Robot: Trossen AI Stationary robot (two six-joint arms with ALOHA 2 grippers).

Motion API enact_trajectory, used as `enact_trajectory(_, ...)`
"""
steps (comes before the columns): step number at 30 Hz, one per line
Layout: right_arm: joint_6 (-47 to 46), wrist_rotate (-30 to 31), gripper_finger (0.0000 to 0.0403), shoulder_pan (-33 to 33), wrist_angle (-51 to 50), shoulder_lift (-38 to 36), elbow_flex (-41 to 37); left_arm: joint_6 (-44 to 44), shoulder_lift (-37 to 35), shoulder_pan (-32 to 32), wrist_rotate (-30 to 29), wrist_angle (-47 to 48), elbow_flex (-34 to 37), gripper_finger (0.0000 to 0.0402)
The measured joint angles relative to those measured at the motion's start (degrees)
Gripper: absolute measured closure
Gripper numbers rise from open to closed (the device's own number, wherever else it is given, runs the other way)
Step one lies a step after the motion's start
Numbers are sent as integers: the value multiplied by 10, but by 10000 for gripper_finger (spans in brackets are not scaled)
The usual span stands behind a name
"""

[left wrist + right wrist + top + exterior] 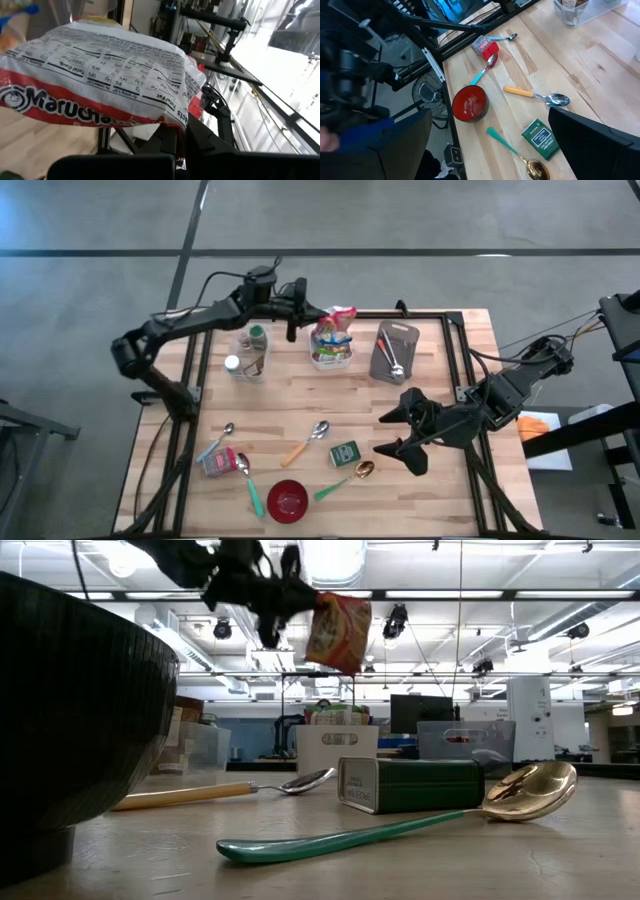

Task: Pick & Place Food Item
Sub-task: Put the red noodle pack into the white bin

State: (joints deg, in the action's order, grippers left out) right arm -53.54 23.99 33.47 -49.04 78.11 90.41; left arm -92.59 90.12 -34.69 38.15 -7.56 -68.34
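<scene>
Left hand (300,308) pinches a ramen packet (335,328) by its edge near the worktop's far edge; the thin grip risks slipping.

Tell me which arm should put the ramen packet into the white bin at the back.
Left. The left gripper is already shut on the ramen packet, holding it above the white bin. The right gripper hangs open near the green tin, well away from the bin.
</scene>
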Motion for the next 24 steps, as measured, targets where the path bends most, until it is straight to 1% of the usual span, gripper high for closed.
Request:
enact_trajectory(3,0,0,5,0,0,0,0,6,42,-20,38,-17,-15,401)
enact_trajectory(7,0,0,5,0,0,0,0,39,85,-41,47,-19,-32,401)
enact_trajectory(13,0,0,5,0,0,0,0,50,130,-83,65,-21,-42,401)
enact_trajectory(18,0,0,5,0,0,0,0,68,166,-111,95,-22,-54,401)
enact_trajectory(24,0,0,5,0,0,0,0,71,205,-121,112,-29,-57,401)
